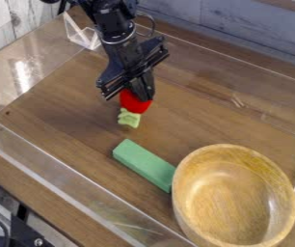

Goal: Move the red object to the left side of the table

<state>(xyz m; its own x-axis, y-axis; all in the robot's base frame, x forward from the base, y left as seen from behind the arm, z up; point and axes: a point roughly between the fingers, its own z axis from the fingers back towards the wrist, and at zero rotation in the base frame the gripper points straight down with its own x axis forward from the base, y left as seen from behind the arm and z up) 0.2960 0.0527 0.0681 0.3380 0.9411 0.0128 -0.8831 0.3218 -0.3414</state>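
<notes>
Arm's jaws clenched on the red toy fruit (pixel 136 99), pointing steeply down over mid-bench (pixel 54 111). Fruit hangs leaf-tip down, tip at or just above the wood; hard to tell which. Near it, toward the camera, lies the green block (pixel 143 162); wooden bowl (pixel 234 201) just beside the block, picture's lower right.

text: none legible | labels/brands: none legible | numbers: none legible | signs: none legible
</notes>
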